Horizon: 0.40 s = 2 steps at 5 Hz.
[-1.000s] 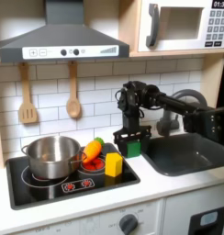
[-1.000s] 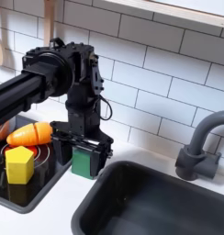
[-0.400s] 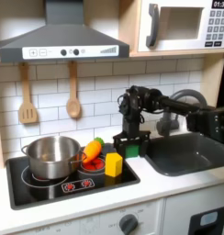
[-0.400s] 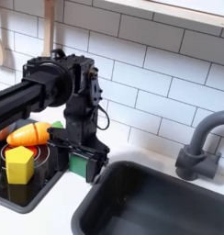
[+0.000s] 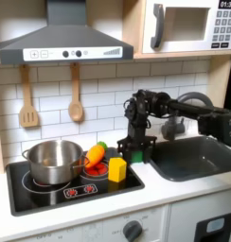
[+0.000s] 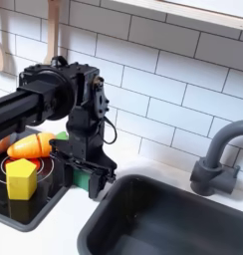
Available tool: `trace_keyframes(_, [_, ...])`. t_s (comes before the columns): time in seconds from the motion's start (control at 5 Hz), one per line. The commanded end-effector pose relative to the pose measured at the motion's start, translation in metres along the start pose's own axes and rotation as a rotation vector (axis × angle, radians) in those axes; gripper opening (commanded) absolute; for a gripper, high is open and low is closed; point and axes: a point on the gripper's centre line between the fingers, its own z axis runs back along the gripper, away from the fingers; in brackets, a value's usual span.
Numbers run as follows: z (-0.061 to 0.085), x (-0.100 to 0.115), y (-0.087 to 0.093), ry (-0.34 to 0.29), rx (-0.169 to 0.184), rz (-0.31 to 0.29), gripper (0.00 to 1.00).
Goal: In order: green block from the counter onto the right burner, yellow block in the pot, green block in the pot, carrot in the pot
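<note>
Where the first exterior view looks straight at the toy kitchen, the gripper (image 5: pixel 134 151) hangs low at the stovetop's right edge, its fingers pinching the green block (image 5: pixel 135 153) just above the counter (image 5: pixel 179 189). To the first exterior view's left of the fingers sits the yellow block (image 5: pixel 116 169), with the carrot (image 5: pixel 94 155) behind it to the left, and the pot (image 5: pixel 52 161) farther left on the burner. In the second exterior view, the gripper (image 6: pixel 87 175) shows the fingers (image 6: pixel 105 175) pressed against the green block (image 6: pixel 86 178) between them; the yellow block (image 6: pixel 21 179) and carrot (image 6: pixel 32 145) lie to the second exterior view's left of them.
</note>
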Motion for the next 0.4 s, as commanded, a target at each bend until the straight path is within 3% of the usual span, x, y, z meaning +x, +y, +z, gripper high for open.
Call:
trace_keyframes(0.0, [0.014,-0.009,0.011,-0.009,-0.027,0.016,0.0])
trace_keyframes(0.2, [0.018,-0.01,0.025,-0.005,-0.095,0.06,0.0])
